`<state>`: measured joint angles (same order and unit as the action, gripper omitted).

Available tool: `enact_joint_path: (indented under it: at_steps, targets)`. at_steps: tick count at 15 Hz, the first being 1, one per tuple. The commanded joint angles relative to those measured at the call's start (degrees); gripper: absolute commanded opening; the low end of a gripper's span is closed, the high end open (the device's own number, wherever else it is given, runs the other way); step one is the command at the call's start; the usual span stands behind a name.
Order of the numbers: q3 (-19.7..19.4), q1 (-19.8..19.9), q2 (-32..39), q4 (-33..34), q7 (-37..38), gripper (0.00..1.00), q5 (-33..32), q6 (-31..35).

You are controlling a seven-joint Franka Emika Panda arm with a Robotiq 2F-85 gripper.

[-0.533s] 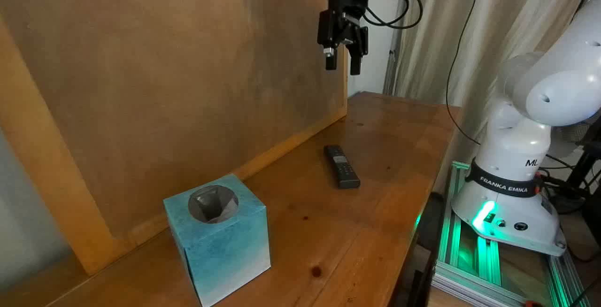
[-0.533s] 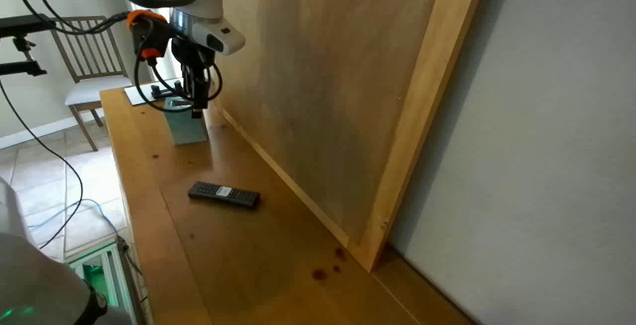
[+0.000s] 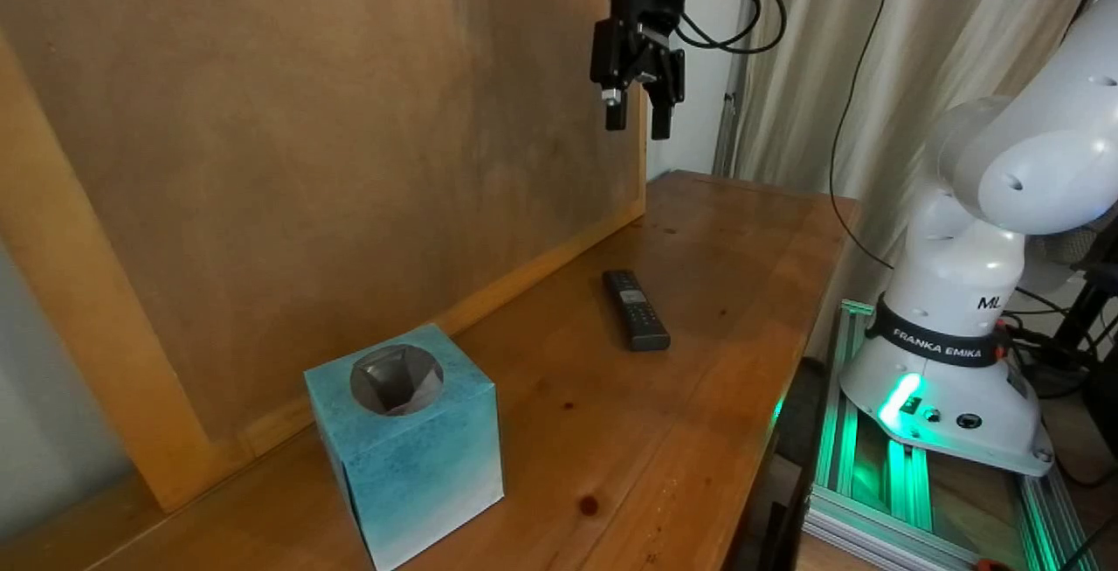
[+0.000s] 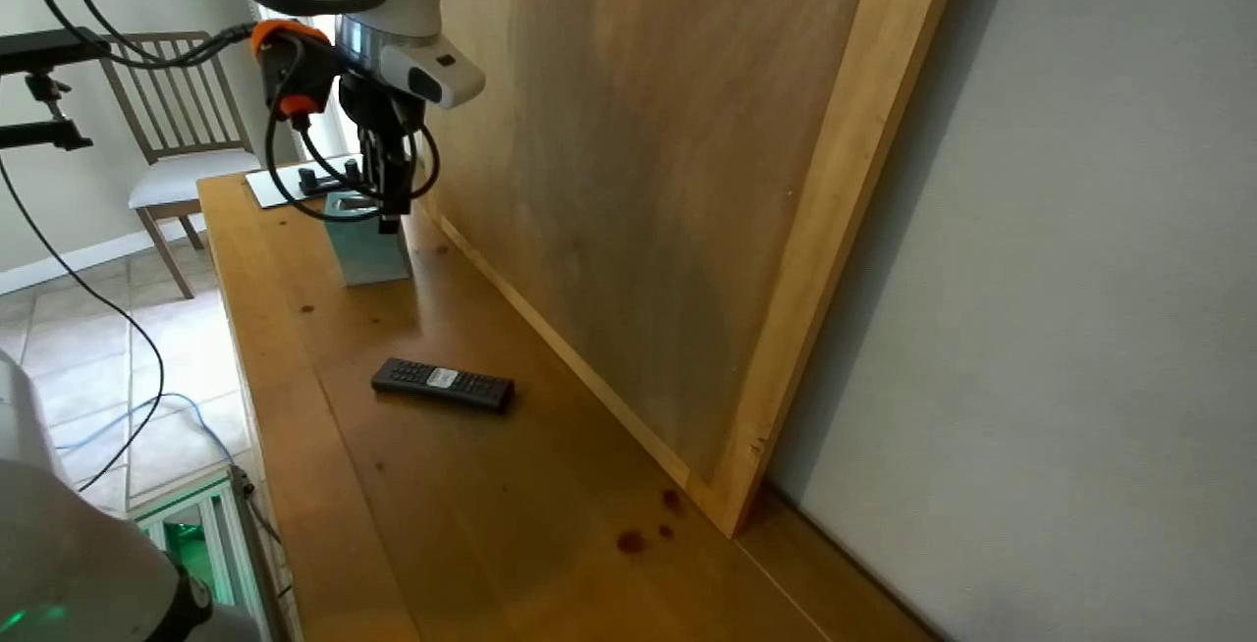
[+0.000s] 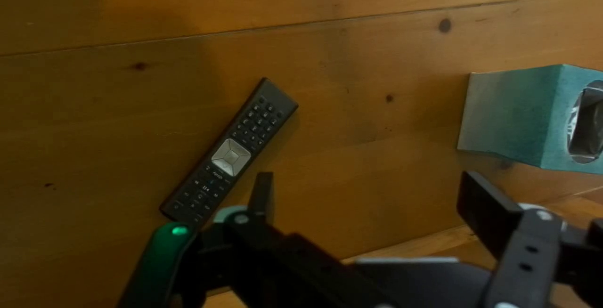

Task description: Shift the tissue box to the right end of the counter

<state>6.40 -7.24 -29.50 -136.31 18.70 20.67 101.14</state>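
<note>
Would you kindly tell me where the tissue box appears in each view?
In an exterior view: tissue box, lower left.
In an exterior view: tissue box, upper left, partly hidden.
In the wrist view: tissue box, cut by the right edge.
Landmark in all three: black remote.

Black remote control lying face up, slat-backed chair standing on floor tiles, pale curtain hanging!

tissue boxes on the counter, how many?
1. The teal tissue box stands upright on the counter, apart from the black remote. All three views show this same box, cropped at right in the wrist view; no second appears.
</note>
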Motion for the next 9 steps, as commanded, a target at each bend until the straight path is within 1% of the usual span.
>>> enact_joint_path:
  at_steps: [1, 5, 8, 9]
  targets:
    - [2.21, 0.75, -0.14, -0.01, 1.62, 1.0, 0.29, 0.12]
    - [7.24, -1.39, -2.93, -3.69, 7.87, 1.0, 3.64, 1.25]
    - [10.55, -4.03, -3.29, -6.25, 14.58, 1.0, 12.48, 1.06]
    - [11.92, -4.95, -2.67, -6.62, 17.72, 1.0, 16.43, 1.37]
